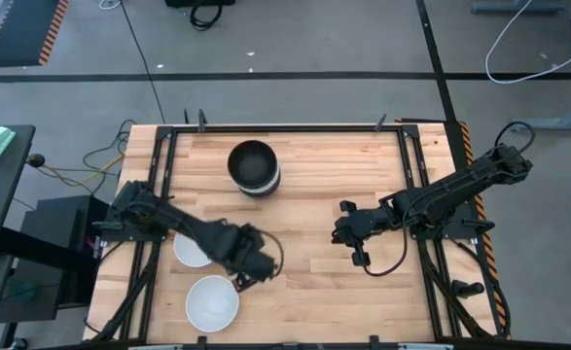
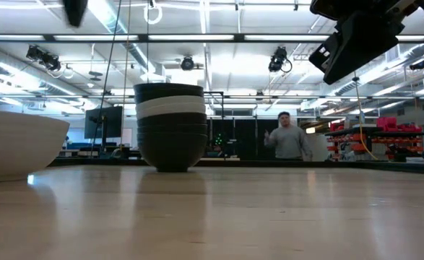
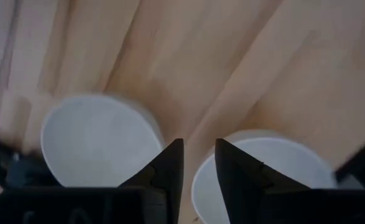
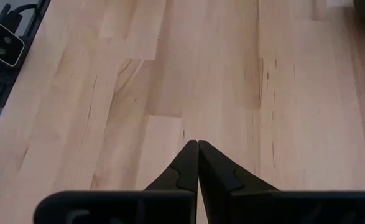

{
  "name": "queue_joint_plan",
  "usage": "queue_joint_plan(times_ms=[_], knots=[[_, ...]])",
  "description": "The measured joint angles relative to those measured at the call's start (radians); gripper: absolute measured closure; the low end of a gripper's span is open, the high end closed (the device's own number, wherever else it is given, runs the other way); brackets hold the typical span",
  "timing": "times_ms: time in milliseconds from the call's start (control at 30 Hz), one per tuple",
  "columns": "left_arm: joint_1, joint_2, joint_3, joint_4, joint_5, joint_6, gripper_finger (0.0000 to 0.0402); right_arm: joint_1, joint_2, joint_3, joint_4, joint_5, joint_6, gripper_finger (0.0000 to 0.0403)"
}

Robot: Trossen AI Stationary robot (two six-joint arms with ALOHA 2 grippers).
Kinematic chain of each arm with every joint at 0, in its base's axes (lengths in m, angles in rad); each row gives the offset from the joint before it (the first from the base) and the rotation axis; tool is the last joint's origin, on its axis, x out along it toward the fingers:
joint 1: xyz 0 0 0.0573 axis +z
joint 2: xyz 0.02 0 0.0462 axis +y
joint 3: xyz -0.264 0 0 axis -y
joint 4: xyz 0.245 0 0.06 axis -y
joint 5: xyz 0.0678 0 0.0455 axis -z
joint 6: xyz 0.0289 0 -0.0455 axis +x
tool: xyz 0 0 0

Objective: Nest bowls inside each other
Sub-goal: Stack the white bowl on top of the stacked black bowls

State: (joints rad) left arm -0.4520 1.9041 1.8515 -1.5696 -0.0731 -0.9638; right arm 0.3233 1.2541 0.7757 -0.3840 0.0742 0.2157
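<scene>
A stack of nested bowls [image 1: 254, 167], black with one white rim showing [image 2: 171, 108], stands on its bottom bowl's foot at the table's far middle. Two single white bowls rest upright on the table at the near left: one [image 1: 212, 302] in the open, the other [image 1: 190, 251] partly under my left arm. My left gripper [image 1: 249, 265] hangs open above the table, pointing down just right of these two bowls. In its wrist view its fingertips [image 3: 199, 155] show between the two white bowls [image 3: 98, 140] [image 3: 263, 171]. My right gripper [image 4: 198, 144] is shut and empty above the table's right half [image 1: 348, 233].
Bare wood lies between the stack and the two arms [image 1: 309, 209]. Black rails [image 1: 159, 175] run along the table's left and right sides. A person [image 2: 287, 137] stands in the room far behind the table.
</scene>
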Motion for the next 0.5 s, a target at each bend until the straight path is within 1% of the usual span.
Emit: queue_joint_plan(times_ms=[167, 300, 500], knots=[[-0.049, 0.000, -0.133, 0.031, 0.037, -0.091, 0.0305, 0.000, 0.000, 0.000, 0.002, 0.000, 0.000, 0.0385], [-0.064, 0.000, -0.214, 0.053, 0.041, -0.171, 0.0307, 0.001, 0.000, 0.000, 0.002, 0.000, 0.002, 0.0385], [-0.057, 0.000, -0.304, 0.120, 0.039, -0.203, 0.0321, 0.001, 0.000, 0.000, 0.002, -0.022, 0.010, 0.0385]])
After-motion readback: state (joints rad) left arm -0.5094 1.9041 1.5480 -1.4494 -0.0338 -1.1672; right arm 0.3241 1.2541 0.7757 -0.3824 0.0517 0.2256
